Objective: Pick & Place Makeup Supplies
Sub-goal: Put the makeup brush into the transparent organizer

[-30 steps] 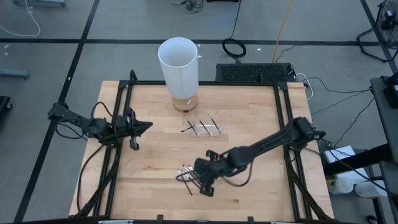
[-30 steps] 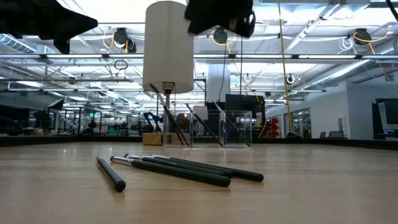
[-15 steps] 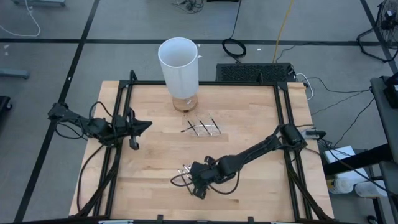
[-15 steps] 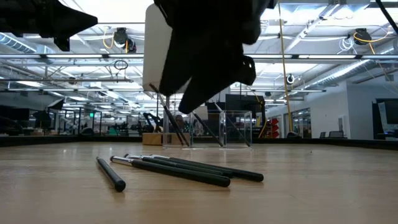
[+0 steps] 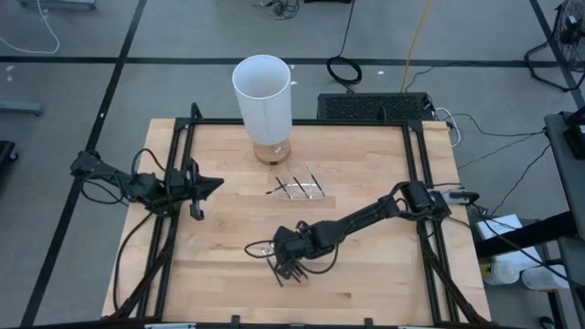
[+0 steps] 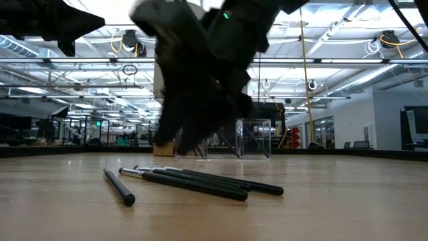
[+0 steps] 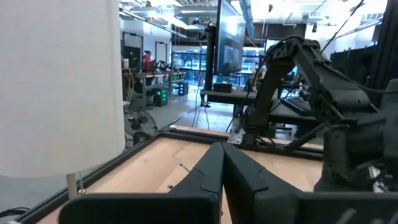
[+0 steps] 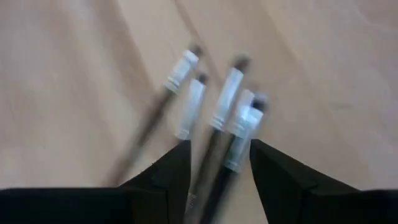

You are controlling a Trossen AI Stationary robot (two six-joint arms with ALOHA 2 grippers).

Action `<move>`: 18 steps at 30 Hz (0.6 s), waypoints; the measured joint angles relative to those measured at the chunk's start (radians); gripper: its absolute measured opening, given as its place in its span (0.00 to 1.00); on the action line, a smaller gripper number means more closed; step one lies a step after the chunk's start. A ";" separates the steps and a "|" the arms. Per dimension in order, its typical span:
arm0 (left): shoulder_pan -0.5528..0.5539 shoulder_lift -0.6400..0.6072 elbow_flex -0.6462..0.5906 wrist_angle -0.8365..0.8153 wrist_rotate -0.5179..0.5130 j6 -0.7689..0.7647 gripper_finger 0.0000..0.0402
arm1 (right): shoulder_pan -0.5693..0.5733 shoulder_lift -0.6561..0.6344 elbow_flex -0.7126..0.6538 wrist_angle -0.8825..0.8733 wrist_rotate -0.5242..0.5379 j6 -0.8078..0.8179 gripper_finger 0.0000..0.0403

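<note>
Since a second ago my right arm has shifted slightly to the left and dropped low, so the right gripper [image 5: 283, 260] now sits right over the near cluster of brushes [image 5: 272, 249]. From the right wrist camera I see its jaws standing apart, the two dark fingers [image 8: 163, 177] straddling the brushes [image 8: 214, 118], whose pale metal collars and dark tips lie side by side on the wood between and just ahead of them. I cannot tell whether the fingers touch any of them. In the low view the gripper [image 6: 194, 127] hangs just above the dark sticks [image 6: 194, 182], one of which lies apart from the others.

A second group of brushes [image 5: 297, 187] leans in clear holders near the middle of the desk, close to the white-shaded lamp at the far edge.

My left gripper [image 5: 212, 185] waits over the left side of the desk, well apart from everything, its jaws pressed together with nothing in them [image 7: 222, 165].
</note>
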 joint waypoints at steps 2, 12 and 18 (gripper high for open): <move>0.000 0.000 0.000 -0.002 0.000 -0.001 0.03 | 0.001 0.001 -0.003 -0.015 0.002 -0.002 0.37; 0.000 0.000 0.000 -0.001 0.000 -0.012 0.03 | 0.012 0.012 -0.001 -0.019 0.063 -0.007 0.37; 0.000 0.000 0.000 -0.002 0.000 -0.018 0.02 | 0.028 0.024 -0.002 -0.031 0.109 0.006 0.37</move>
